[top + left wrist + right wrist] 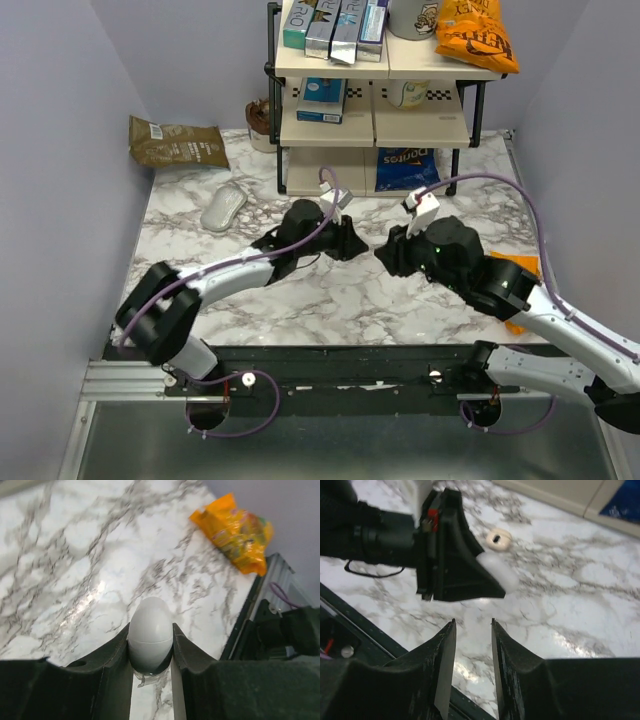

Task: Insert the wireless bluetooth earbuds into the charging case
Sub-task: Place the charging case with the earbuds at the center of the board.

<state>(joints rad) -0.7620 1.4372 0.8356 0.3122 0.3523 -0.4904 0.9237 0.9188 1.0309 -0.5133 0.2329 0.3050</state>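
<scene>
Right wrist view, nearest first: the right gripper [468, 645] stands with its 2 fingers slightly apart and nothing between them. Just beyond, the left gripper [150, 642] pinches the white case [498, 571] above the table [580, 580]; its lid looks shut. Farther on, 1 earbud [498, 537] lies loose on the marble. Reaching past could knock the left arm, and such a tiny, rounded piece may slip or skitter away when pinched.

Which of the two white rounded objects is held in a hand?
The small oval charging case, clamped in the left hand; the larger white mouse lies free on the table.
</scene>
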